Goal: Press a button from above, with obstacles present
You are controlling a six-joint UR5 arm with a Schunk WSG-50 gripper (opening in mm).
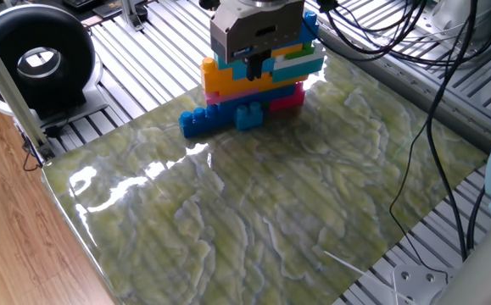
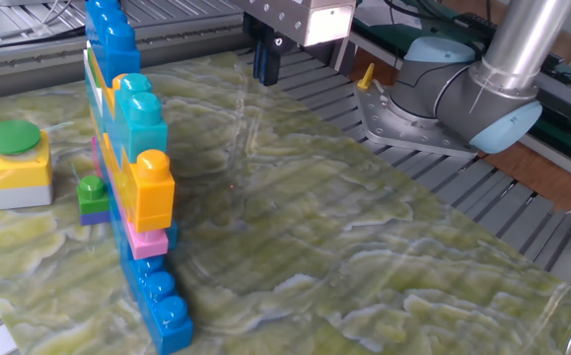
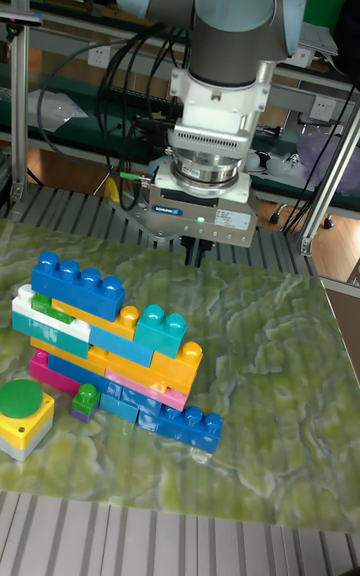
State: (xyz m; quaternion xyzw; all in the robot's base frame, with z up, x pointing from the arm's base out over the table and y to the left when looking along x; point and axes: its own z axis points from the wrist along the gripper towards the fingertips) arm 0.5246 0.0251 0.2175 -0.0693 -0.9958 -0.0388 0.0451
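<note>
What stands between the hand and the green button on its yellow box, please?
The brick wall stands between them: in the other fixed view the hand is on one side of it, and the green button with a small green brick on the other.

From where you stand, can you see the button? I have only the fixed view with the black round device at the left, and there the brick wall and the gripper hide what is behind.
Observer: Yes. A green button on a yellow and grey box sits on the mat beyond the brick wall, on the side away from the gripper.
Operator: Is anything else near the button?
Observer: A small green and purple brick stands between the button box and the wall.
Operator: Is the gripper above the button already?
Observer: No. In the tall view it hangs behind the wall, well to the side of the button.
</note>
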